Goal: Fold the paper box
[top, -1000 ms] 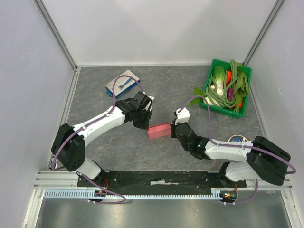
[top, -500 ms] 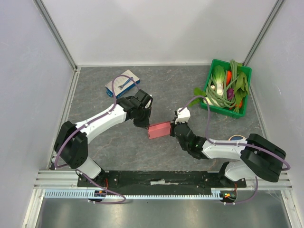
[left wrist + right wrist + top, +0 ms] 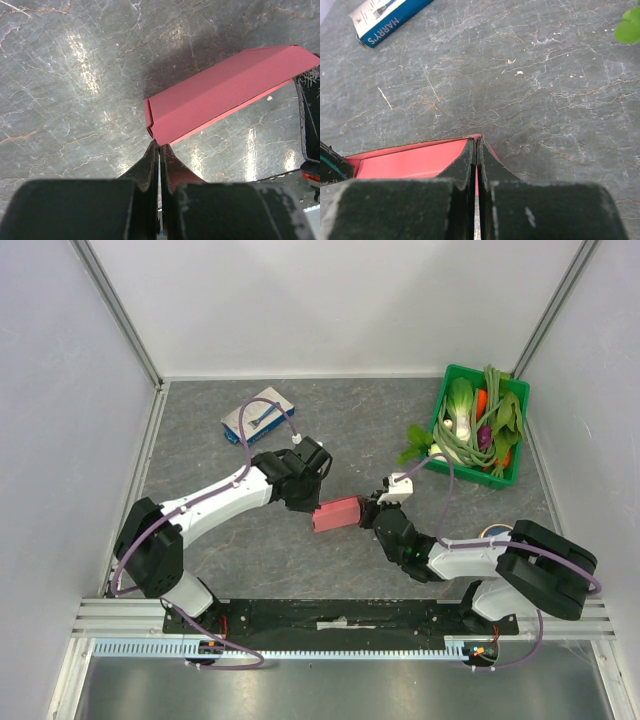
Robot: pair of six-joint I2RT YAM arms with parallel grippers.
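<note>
Reaching inward — left gripper (image 3: pixel 159 146) and right gripper (image 3: pixel 476 144) each pinch the paper box (image 3: pixel 337 513).

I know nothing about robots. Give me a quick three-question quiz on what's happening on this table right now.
1. True or false: the paper box is blue.
2. The left gripper and right gripper are each shut on the box. Which holds the end nearer the green basket? A) left B) right
3. Fill in: the basket holds ____.
Key: 1 false, it is pink-red. 2 B. 3 vegetables.
</note>
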